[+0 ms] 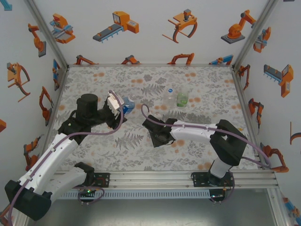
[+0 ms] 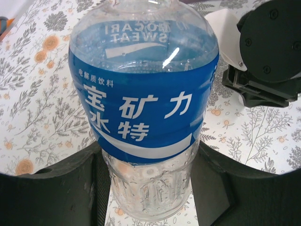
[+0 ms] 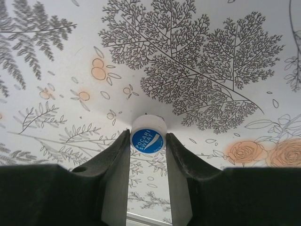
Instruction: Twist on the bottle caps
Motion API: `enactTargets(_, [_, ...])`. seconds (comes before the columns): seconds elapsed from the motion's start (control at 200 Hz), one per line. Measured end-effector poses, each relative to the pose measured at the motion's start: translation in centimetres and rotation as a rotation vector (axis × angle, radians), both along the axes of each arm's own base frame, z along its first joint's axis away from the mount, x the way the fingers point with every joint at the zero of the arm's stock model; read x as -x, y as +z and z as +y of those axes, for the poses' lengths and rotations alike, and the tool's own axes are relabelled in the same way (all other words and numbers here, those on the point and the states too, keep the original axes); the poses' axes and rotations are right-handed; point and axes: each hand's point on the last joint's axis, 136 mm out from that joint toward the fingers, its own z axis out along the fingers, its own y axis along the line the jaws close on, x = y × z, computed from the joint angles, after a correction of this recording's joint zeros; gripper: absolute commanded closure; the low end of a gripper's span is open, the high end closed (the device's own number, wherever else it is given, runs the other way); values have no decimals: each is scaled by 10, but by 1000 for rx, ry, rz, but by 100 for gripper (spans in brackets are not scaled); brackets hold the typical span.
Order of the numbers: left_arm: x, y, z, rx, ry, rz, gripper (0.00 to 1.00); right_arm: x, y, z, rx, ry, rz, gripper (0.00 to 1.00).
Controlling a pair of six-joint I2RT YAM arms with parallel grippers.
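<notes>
The blue-labelled bottle (image 2: 143,94) stands upright between the black fingers (image 2: 70,183) of my left gripper (image 2: 150,160), which is shut on its lower body. Its neck runs out of the top of the left wrist view. In the top view that bottle (image 1: 128,102) sits left of centre with the left gripper (image 1: 122,108) beside it. A white bottle cap with a blue printed top (image 3: 147,136) lies on the table, and my right gripper (image 3: 147,140) is shut on it, both fingers touching its sides. The right gripper (image 1: 156,134) is low over the table's middle.
A colourless bottle (image 1: 170,95) and a green-tinted bottle (image 1: 182,97) stand side by side behind the right gripper. The right arm's black wrist (image 2: 270,47) hangs close to the right of the held bottle. Patterned walls and metal posts (image 1: 242,101) enclose the floral tabletop (image 1: 103,80).
</notes>
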Motion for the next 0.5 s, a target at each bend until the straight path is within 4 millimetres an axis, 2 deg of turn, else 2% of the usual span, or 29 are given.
enactTargets(0.06, [3,0,-3,3,-26,-2,100,-3,14,1,-29,13,-23,73])
enactTargets(0.15, [11,-1,-9,7,-80,-5,100,-10,46,0,-95,43,-83,74])
enactTargets(0.28, [24,-6,-20,1,-171,-21,100,-21,106,-1,-197,116,-205,74])
enactTargets(0.421, [42,-21,-28,-33,-275,-49,100,-29,177,0,-306,205,-326,76])
enactTargets(0.501, [50,-27,-31,-53,-322,-70,100,-29,213,-1,-358,262,-394,77])
